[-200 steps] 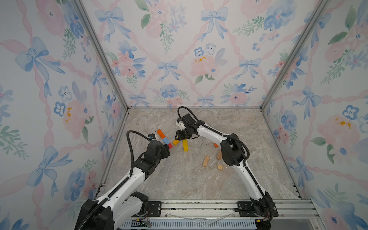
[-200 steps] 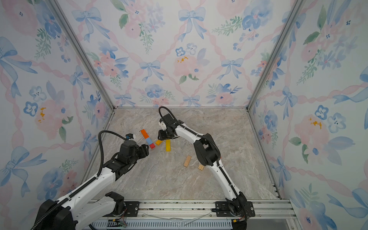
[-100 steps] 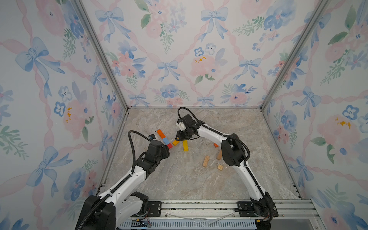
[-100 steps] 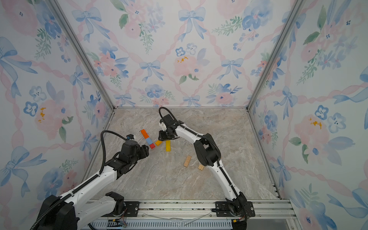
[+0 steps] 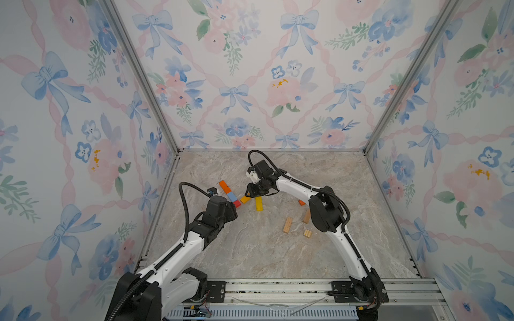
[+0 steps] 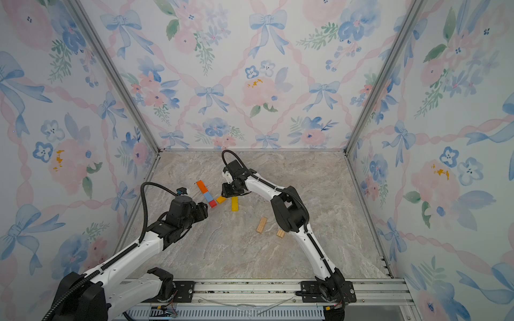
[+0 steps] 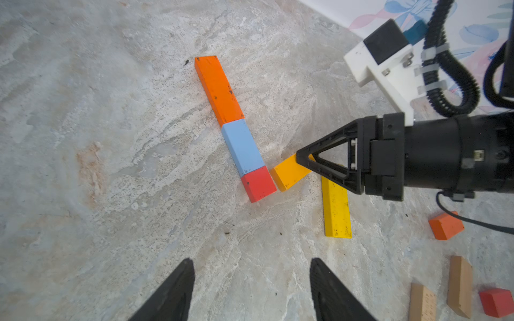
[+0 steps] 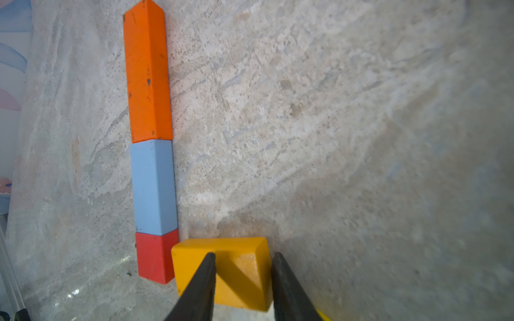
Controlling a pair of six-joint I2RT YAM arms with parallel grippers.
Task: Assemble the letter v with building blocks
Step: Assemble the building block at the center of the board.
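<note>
An orange block (image 7: 218,89), a light blue block (image 7: 243,150) and a red block (image 7: 258,183) lie end to end in one slanted line, seen in both top views (image 5: 231,196) (image 6: 207,196). An amber block (image 8: 242,272) lies angled at the red block's (image 8: 155,255) end. My right gripper (image 8: 244,254) stands part open at it, one finger over its top and the other by its end. A long yellow block (image 7: 336,211) lies beside it. My left gripper (image 7: 251,264) is open and holds nothing, a short way before the line.
Two tan blocks (image 5: 288,224) (image 5: 307,216) and a short tan one (image 5: 307,233) lie near the right arm's elbow. A small orange block (image 7: 446,225) and a small red one (image 7: 496,305) lie there too. Walls close in three sides.
The right jaws have narrowed a little at the amber block. The left arm has shifted slightly. The blocks lie where they were.
</note>
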